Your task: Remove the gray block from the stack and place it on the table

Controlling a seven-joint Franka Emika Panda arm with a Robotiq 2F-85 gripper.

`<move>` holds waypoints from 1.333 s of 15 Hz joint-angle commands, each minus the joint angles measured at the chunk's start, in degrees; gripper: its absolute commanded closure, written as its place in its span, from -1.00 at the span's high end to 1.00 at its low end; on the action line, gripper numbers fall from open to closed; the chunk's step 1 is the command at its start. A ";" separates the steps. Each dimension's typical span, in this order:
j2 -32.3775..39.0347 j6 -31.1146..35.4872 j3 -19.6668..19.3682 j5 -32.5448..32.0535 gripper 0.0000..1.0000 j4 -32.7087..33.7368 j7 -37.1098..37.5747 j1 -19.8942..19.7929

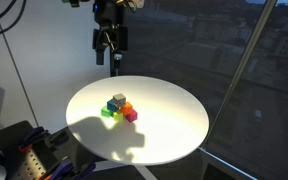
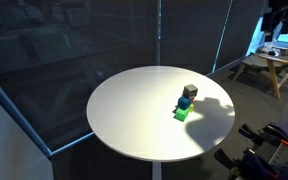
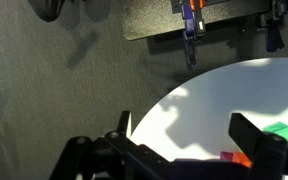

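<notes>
From where I stand, the left of the table (image 1: 79,120) is bare white. Moving right, the gripper (image 1: 110,58) hangs high above the far edge. In the wrist view its 2 fingers (image 3: 124,135) stand wide apart with nothing between them. Further right and nearer to me, close to the middle of the tabletop, sits the stack (image 1: 120,108), well below the gripper and well apart from it. The gray block (image 1: 119,99) is the top piece, resting on a blue cube (image 1: 114,105), with a green cube (image 1: 107,111) low on the left, a magenta (image 1: 131,115) cube low on the right and an orange cube beside the blue one. So the block lies down and toward the near side from the gripper. As I judge it, the coming move is a forward reach and then a straight descent. Being a cube, the block has no long axis to line up with. The wrist view catches only scraps of green, magenta and orange at its lower right, and I cannot make out the gray top there.
</notes>
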 commanded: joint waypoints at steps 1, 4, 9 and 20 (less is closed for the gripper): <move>-0.01 -0.16 -0.71 -0.23 1.00 0.14 0.22 0.82; -0.04 -0.16 -0.72 -0.23 1.00 0.16 0.22 0.81; -0.05 -0.16 -0.72 -0.23 1.00 0.16 0.22 0.81; 0.15 2.49 1.00 5.24 1.00 0.61 -0.73 6.34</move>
